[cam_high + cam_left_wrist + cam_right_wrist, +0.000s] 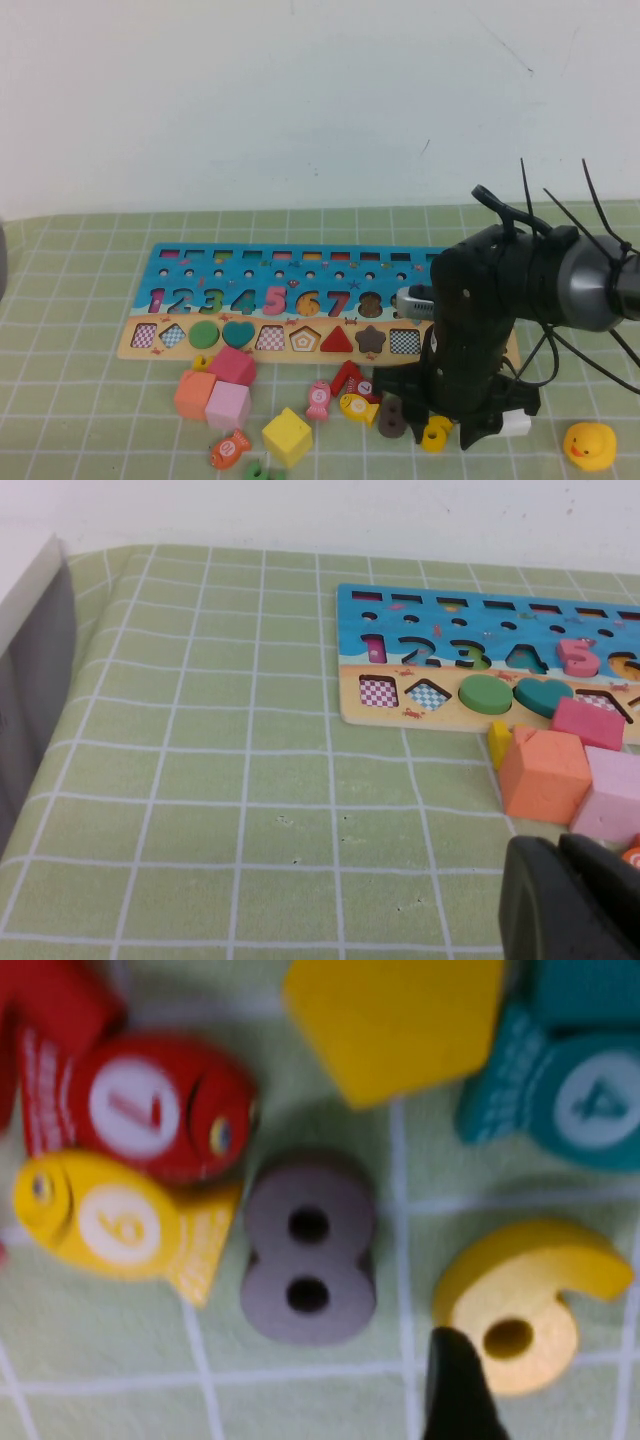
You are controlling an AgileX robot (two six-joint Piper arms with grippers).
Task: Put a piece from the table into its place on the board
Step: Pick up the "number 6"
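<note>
The piece, a small flat yellow numeral 6, lies on the green checked cloth in front of the board; in the high view it peeks out under my right arm. My right gripper is low over it and open. One black fingertip is at the numeral's round edge; the other finger is out of frame. The long blue board with coloured numerals and a sand strip of shape cut-outs lies behind the loose pieces, and shows in the left wrist view. My left gripper is shut and empty over the cloth, left of the cubes.
Next to the 6 lie a purple 8, a yellow fish marked 6, a red fish marked 7, a teal fish marked 4 and a yellow pentagon. Orange and pink cubes are left. A rubber duck sits right.
</note>
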